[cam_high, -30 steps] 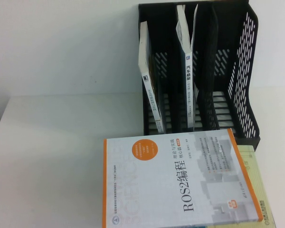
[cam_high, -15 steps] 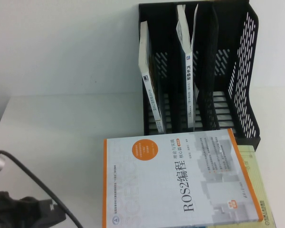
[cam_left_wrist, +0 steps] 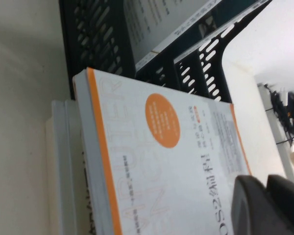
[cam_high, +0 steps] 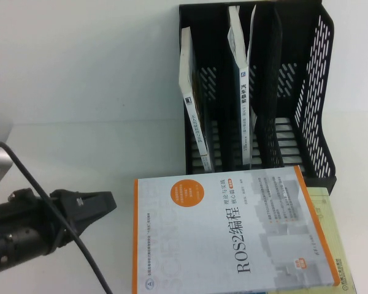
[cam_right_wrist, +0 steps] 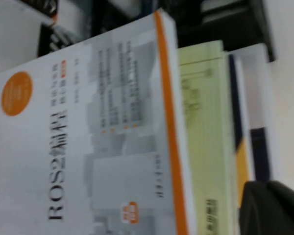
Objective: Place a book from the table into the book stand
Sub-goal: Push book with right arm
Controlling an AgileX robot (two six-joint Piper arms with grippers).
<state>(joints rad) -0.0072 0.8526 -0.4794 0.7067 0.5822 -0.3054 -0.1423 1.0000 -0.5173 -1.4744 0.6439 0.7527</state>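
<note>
- Left gripper (cam_high: pixel 107 202) enters the high view from the lower left, above the table (cam_high: pixel 80 153), its tip just beside the book's left edge and not touching it. Fingers pressed together, nothing between them.
- Most of the left arm is cut off by the frame edge; a black cable (cam_high: pixel 55 226) crosses in front of it.
- The book (cam_high: pixel 230 233), the white-and-grey ROS2 title with orange edges, lies flat on top of a stack at the near edge of the table, in front of the book stand (cam_high: pixel 294 92). Its lower edge runs out of frame.
- Yellow-green book (cam_high: pixel 334 245) beneath it shows only as a strip along the right side.
- Book stand: left and middle slots each hold a thin white book (cam_high: pixel 193 116), leaning; spine text too small to read. Right slot interior is dark.
- Right gripper: only a dark blurred shape (cam_right_wrist: pixel 272 208) in a corner of the right wrist view; I cannot tell whether its fingers are apart or together. It is out of the high view.
</note>
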